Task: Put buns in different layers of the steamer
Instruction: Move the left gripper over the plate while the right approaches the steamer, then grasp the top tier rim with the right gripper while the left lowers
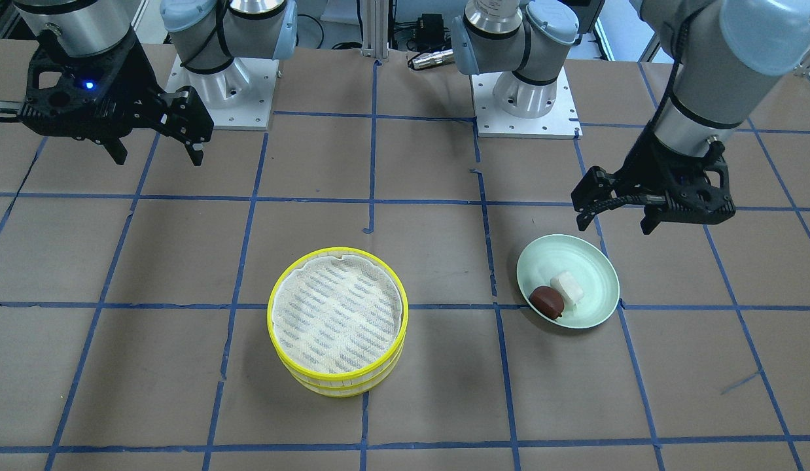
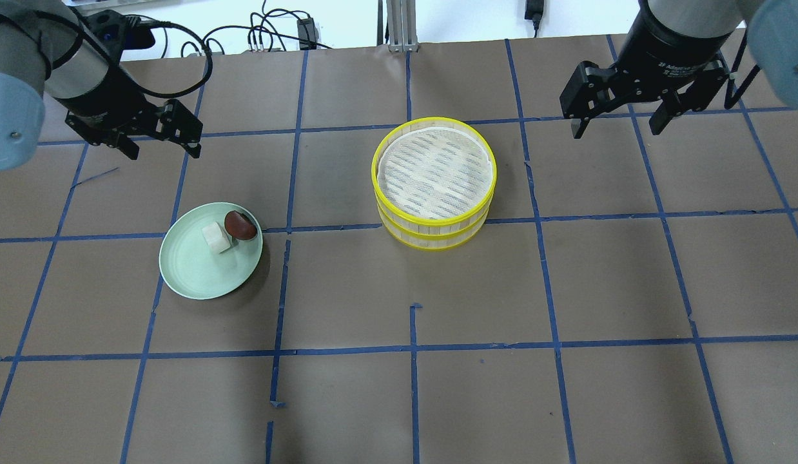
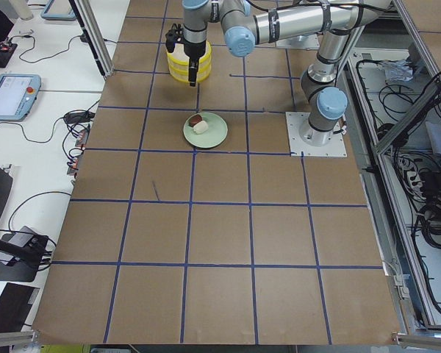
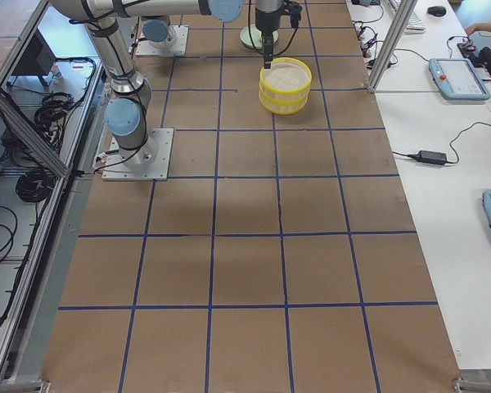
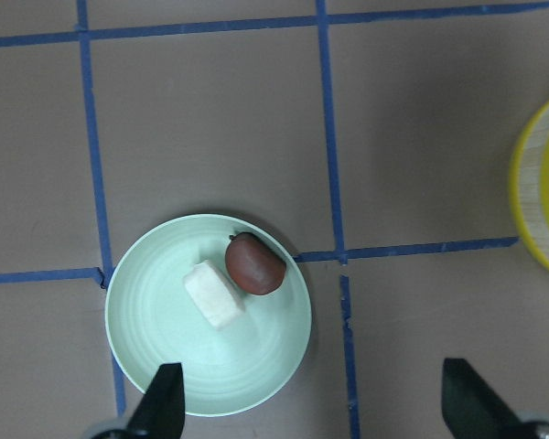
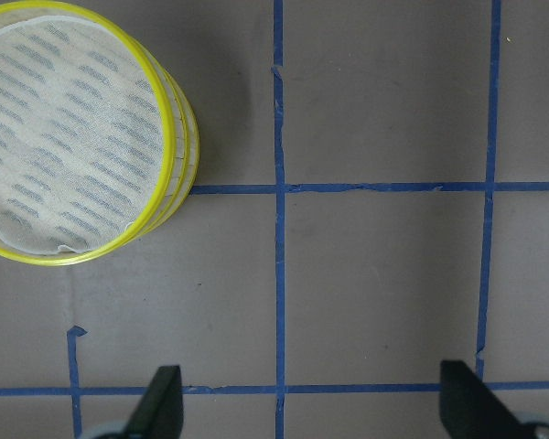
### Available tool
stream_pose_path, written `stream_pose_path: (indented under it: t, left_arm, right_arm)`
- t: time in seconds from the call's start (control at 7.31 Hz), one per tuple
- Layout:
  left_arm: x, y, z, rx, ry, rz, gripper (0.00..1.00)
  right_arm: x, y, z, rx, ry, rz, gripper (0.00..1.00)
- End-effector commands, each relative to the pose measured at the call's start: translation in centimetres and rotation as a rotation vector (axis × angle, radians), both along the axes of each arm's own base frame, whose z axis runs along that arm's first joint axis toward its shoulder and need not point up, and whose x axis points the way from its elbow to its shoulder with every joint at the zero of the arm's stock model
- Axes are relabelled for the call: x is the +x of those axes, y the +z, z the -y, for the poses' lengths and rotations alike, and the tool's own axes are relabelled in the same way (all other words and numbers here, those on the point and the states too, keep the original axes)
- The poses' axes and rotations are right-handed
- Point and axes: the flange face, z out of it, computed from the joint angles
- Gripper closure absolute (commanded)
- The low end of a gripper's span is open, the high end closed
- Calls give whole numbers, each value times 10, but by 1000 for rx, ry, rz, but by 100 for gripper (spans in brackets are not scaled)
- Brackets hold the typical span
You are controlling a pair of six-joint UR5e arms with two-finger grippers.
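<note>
Two steamer layers (image 2: 434, 177) with yellow rims stand stacked mid-table, the top liner bare; they also show in the front view (image 1: 337, 320) and the right wrist view (image 6: 73, 128). A white blocky bun (image 2: 216, 236) and a reddish-brown bun (image 2: 240, 225) lie side by side on a pale green plate (image 2: 199, 270), also in the left wrist view (image 5: 214, 294) (image 5: 254, 264). My left gripper (image 2: 162, 147) is open and empty, hovering beyond the plate. My right gripper (image 2: 621, 125) is open and empty, hovering right of the steamer.
Brown paper with blue tape grid lines (image 2: 412, 225) covers the table. Both arm bases (image 1: 526, 98) stand at the robot's edge. Cables (image 2: 263, 32) lie past the far edge.
</note>
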Motion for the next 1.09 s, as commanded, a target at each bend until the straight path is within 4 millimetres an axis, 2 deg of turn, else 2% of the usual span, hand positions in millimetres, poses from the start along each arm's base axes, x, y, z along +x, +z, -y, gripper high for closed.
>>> stream_pose_path:
  t: [0.0,0.14,0.27,0.55,0.68,0.82,0.96]
  left_arm:
    - [26,-53,4,87,5,17,0]
    - [28,-69,10,117,12,7,0]
    - [30,-93,19,149,14,-4,0]
    - [33,-132,38,168,30,-16,0]
    - [34,-154,49,165,47,-27,0]
    - [36,-176,55,173,45,-32,0]
    - [35,-193,53,184,47,-35,0]
  right_arm:
    - [3,-27,39,-50,3,3,0]
    - [4,-67,77,-65,-20,3,0]
    - [22,-104,100,-65,-10,-4,0]
    - [77,-197,130,-42,-82,-94,0]
    - [84,-209,136,-66,-119,-81,0]
    - [90,-230,134,-37,-132,-83,0]
    - [96,-241,133,-49,-135,-47,0]
